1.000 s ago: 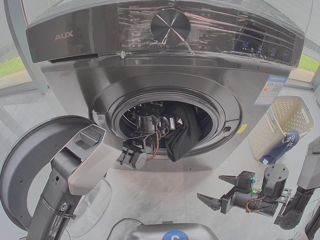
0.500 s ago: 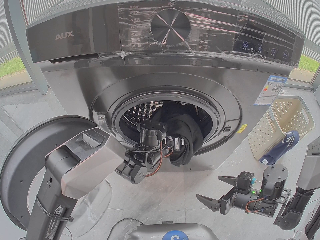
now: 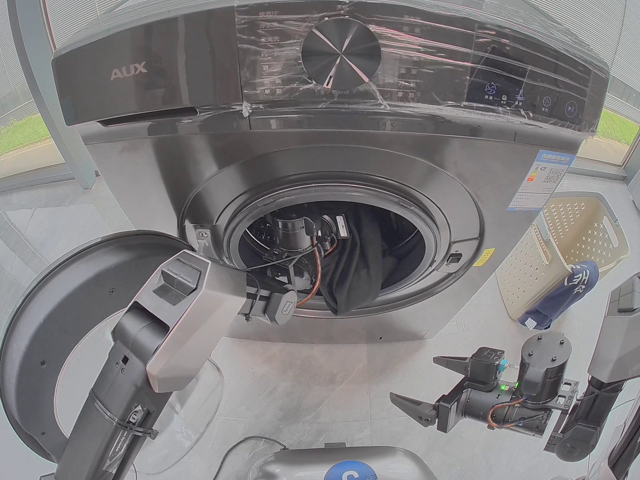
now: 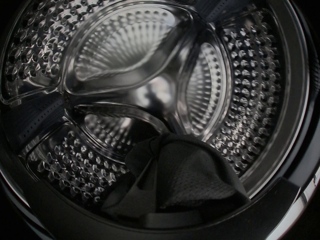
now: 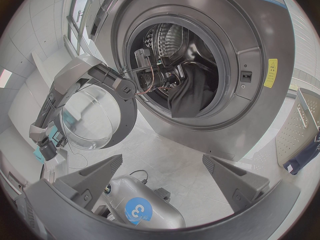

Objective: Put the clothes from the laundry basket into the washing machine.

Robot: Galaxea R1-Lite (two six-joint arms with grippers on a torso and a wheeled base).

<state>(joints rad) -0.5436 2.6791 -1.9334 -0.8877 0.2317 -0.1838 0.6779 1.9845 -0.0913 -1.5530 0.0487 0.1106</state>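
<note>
The washing machine (image 3: 347, 161) stands with its round opening (image 3: 330, 255) uncovered. My left arm reaches into the opening, and my left gripper (image 3: 335, 227) sits at the top of a black garment (image 3: 357, 261), shut on it. The cloth drapes down from the gripper over the lower lip of the opening. In the left wrist view the black garment (image 4: 181, 179) lies bunched at the drum's front, with the steel drum (image 4: 150, 67) behind it. My right gripper (image 3: 417, 381) hangs open and holds nothing, low over the floor at the right. Its fingers (image 5: 100, 174) frame the floor and my base.
The machine's door (image 3: 60, 328) is swung wide to the left beside my left arm. A cream laundry basket (image 3: 587, 235) leans against the machine's right side, and a blue garment (image 3: 567, 295) spills over its rim. Grey floor tiles (image 3: 313, 381) lie in front.
My left arm had dropped down and out toward the lip with the black garment, then rose back into the opening, carrying the cloth up and inward. My right gripper sank slightly.
</note>
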